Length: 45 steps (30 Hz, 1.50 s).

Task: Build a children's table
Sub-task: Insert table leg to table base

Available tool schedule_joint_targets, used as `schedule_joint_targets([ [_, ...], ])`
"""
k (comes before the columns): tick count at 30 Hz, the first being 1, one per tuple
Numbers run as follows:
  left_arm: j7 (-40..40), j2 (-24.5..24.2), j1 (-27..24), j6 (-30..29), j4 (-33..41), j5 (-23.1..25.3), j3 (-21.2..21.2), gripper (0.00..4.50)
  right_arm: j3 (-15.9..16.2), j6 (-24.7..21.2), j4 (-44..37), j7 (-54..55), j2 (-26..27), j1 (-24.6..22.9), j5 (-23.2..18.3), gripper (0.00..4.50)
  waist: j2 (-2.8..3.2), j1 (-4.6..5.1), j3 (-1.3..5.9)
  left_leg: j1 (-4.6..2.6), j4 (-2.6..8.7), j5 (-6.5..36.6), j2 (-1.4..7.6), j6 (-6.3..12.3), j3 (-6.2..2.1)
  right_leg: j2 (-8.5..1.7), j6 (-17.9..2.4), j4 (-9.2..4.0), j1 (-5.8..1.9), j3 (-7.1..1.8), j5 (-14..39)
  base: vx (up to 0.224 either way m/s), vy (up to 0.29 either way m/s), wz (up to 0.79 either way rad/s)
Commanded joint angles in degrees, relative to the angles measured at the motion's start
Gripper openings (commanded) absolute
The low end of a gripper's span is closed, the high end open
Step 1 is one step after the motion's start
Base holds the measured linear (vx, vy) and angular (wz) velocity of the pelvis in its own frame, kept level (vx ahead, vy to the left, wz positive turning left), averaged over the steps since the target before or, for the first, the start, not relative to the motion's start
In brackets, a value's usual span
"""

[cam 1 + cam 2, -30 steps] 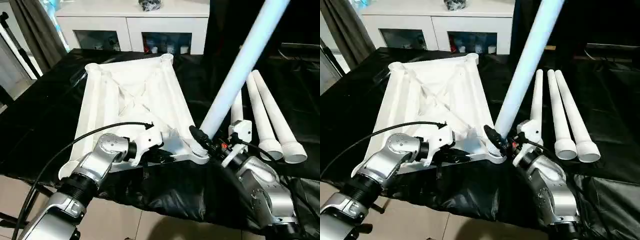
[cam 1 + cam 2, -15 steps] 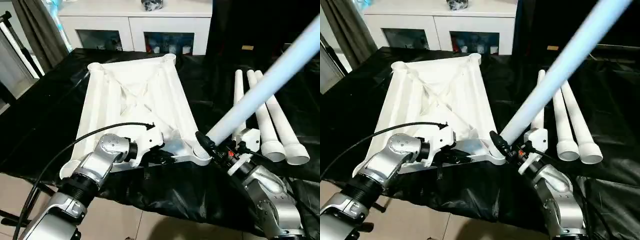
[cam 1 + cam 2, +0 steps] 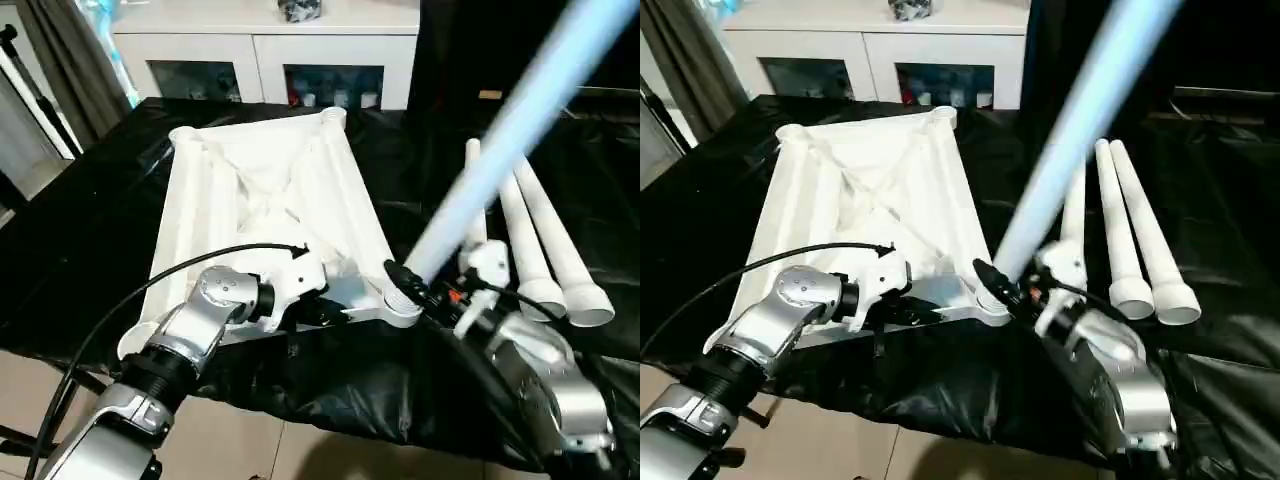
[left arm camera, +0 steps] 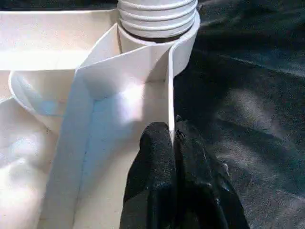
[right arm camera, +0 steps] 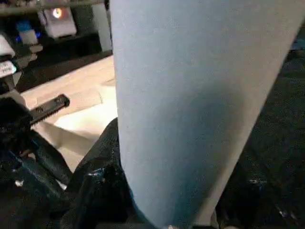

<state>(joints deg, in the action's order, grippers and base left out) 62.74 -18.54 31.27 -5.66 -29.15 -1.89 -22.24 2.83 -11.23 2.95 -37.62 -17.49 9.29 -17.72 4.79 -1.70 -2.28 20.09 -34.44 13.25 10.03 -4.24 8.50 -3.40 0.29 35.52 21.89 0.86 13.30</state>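
A: Where was the tabletop (image 3: 265,190)?

B: It lay upside down on the black-covered bench (image 3: 90,230), ribbed underside up, its long axis running from near to far. A white cabinet (image 3: 265,45) stood beyond its far end.

A: And your left gripper (image 4: 170,143)?

B: I had it pinched shut on the thin upright rim of the tabletop at the near edge, just beside the near right corner socket (image 4: 159,21).

A: What did the right gripper (image 3: 415,290) hold?

B: My right gripper was clamped around 1 leg (image 3: 500,130) near its lower end. That end met the near right socket, and the leg leaned up and away to the right.

A: The other legs?

B: 3 spare legs (image 3: 545,240) lay side by side on the bench to the right, flared ends toward me.
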Motion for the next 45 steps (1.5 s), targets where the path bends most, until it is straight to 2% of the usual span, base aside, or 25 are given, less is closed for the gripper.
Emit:
schedule_joint_targets([
  [1,0.3,-1.1,0.1,0.3,-0.1,0.9,0.6,0.0,1.9,-2.8,1.5,-0.8,-1.3,0.3,2.0,1.91,-0.89,-0.24,2.99,0.57,3.81,2.5,2.04,3.66,-0.29,-3.81,-15.6,-3.68,-3.5,-1.91,-6.1,0.0,0.0,0.0],
  [8,0.4,-1.3,0.1,0.2,0.1,0.9,0.6,0.0,1.9,-4.0,2.8,-1.3,-2.2,0.8,1.9,1.91,-0.89,-0.3,3.04,0.59,3.73,1.8,2.08,4.14,-0.28,-3.83,-16.1,-3.52,-3.5,-1.89,-7.1,0.0,0.0,0.0],
  [10,0.6,-1.3,0.1,0.2,0.1,0.9,0.5,0.0,1.7,-4.4,4.2,-1.2,-1.9,1.3,1.7,1.91,-0.49,-0.29,3.07,0.51,3.71,2.0,2.07,4.01,-0.32,-3.84,-16.2,-3.49,-3.45,-1.85,-7.2,0.0,0.0,0.0],
  [11,0.7,-1.3,0.1,0.2,0.1,0.9,0.4,0.0,1.6,-4.5,5.1,-1.2,-1.8,1.6,1.7,1.91,-0.7,-0.17,2.99,0.53,3.8,2.8,2.04,3.79,-0.27,-3.83,-16.3,-3.66,-3.47,-1.84,-6.2,0.0,0.0,0.0],
  [12,0.7,-1.3,0.1,0.2,0.1,0.9,0.4,0.0,1.6,-4.6,5.6,-1.1,-1.7,1.8,1.7,1.91,-0.54,-0.17,2.99,0.5,3.81,3.1,2.08,3.63,-0.29,-3.87,-16.4,-3.65,-3.44,-1.84,-5.8,0.0,0.0,0.0],
  [18,0.8,-1.1,0.3,0.1,0.1,1.0,0.3,0.0,-0.4,-5.3,8.0,-0.5,-1.0,1.8,0.2,1.91,-0.55,-0.17,3.02,0.48,3.81,3.1,2.08,3.39,-0.3,-3.83,-16.6,-3.6,-3.47,-1.87,-6.4,0.0,0.0,0.0],
  [22,0.7,-1.2,0.6,0.3,-0.3,1.0,0.4,0.0,-3.2,-3.9,8.2,0.8,-0.3,-0.8,-1.4,1.91,-0.52,-0.33,3.13,0.47,3.75,2.9,2.12,3.41,-0.3,-3.84,-16.7,-3.54,-3.5,-1.88,-7.3,0.0,0.0,0.0],
  [28,0.5,-1.0,0.8,0.2,-0.4,1.0,0.7,0.0,-3.7,-1.4,5.4,1.8,0.5,-5.0,-1.6,1.91,-0.37,-0.7,3.25,0.38,3.7,1.8,2.2,3.88,-0.34,-3.83,-16.5,-3.41,-3.47,-1.8,-9.8,0.0,0.0,0.0],
  [33,0.2,-0.8,0.7,0.3,-0.5,1.2,0.6,0.0,-1.1,0.0,1.7,2.1,-0.8,-6.9,1.9,1.91,-0.55,-0.77,3.18,0.48,3.75,1.9,2.2,4.02,-0.35,-3.84,-16.0,-3.45,-3.46,-1.79,-8.9,0.0,0.0,0.0],
  [34,0.2,-0.7,0.6,0.3,-0.4,1.2,0.6,0.0,-0.8,0.0,1.1,2.3,-0.9,-7.1,2.4,1.91,-1.02,-0.74,3.18,0.47,3.75,1.8,2.18,4.06,-0.28,-3.8,-15.9,-3.54,-3.49,-1.8,-8.9,0.0,0.0,0.0],
  [35,0.0,-0.6,0.4,0.3,-0.3,1.2,0.6,0.0,-0.3,0.2,0.1,2.5,-0.9,-7.4,2.9,1.91,-0.71,-0.85,3.16,0.47,3.79,1.6,2.18,4.1,-0.32,-3.84,-15.8,-3.44,-3.46,-1.81,-8.7,0.0,0.0,0.0],
  [36,-0.1,-0.5,0.3,0.3,-0.2,1.2,0.5,0.0,0.1,0.2,-0.6,2.7,-1.0,-7.5,3.2,1.91,-1.2,-0.83,3.13,0.46,3.8,1.5,2.2,4.2,-0.27,-3.78,-15.6,-3.5,-3.48,-1.85,-8.4,0.0,0.0,0.0],
  [38,-0.3,-0.4,-0.1,0.4,0.0,1.3,0.5,0.0,1.3,0.6,-1.2,3.0,-1.3,-7.3,4.3,1.91,-0.94,-0.86,3.07,0.45,3.84,1.9,2.18,4.16,-0.26,-3.83,-15.3,-3.57,-3.36,-1.82,-7.2,0.0,0.0,0.0],
  [41,-0.5,-0.2,-0.5,0.4,0.3,1.4,0.5,0.0,2.7,0.6,-1.2,2.6,-1.7,-6.7,5.0,1.91,-1.26,-0.78,2.92,0.46,3.95,2.6,2.19,3.87,-0.24,-3.84,-14.8,-3.71,-3.34,-1.89,-5.0,0.0,0.0,0.0],
  [42,-0.5,-0.2,-0.6,0.4,0.3,1.4,0.5,0.0,3.0,0.4,-1.2,2.4,-1.7,-6.6,5.1,1.91,-1.19,-0.65,2.91,0.46,3.99,3.0,2.22,3.79,-0.23,-3.86,-14.8,-3.81,-3.28,-1.91,-4.4,0.0,0.0,0.0],
  [43,-0.6,-0.2,-0.8,0.4,0.6,1.4,0.4,0.0,3.7,-0.1,-0.6,1.7,-1.7,-5.7,5.2,1.91,-1.42,-0.57,2.89,0.44,4.01,3.2,2.22,3.75,-0.21,-3.79,-14.7,-3.85,-3.27,-1.9,-4.2,0.0,0.0,0.0],
  [44,-0.6,-0.2,-0.8,0.3,0.6,1.4,0.4,0.0,4.0,-0.4,-0.2,1.5,-1.6,-5.3,5.3,1.91,-1.33,-0.48,2.96,0.46,3.98,3.1,2.19,3.78,-0.25,-3.82,-14.9,-3.77,-3.3,-1.91,-4.4,0.0,0.0,0.0],
  [45,-0.6,-0.3,-0.9,0.3,0.9,1.4,0.4,0.0,4.4,-0.6,0.4,1.1,-1.7,-4.7,5.3,1.91,-1.94,-0.37,2.94,0.51,3.97,3.0,2.16,3.98,-0.16,-3.74,-14.9,-3.85,-3.33,-1.93,-4.6,0.0,0.0,0.0],
])
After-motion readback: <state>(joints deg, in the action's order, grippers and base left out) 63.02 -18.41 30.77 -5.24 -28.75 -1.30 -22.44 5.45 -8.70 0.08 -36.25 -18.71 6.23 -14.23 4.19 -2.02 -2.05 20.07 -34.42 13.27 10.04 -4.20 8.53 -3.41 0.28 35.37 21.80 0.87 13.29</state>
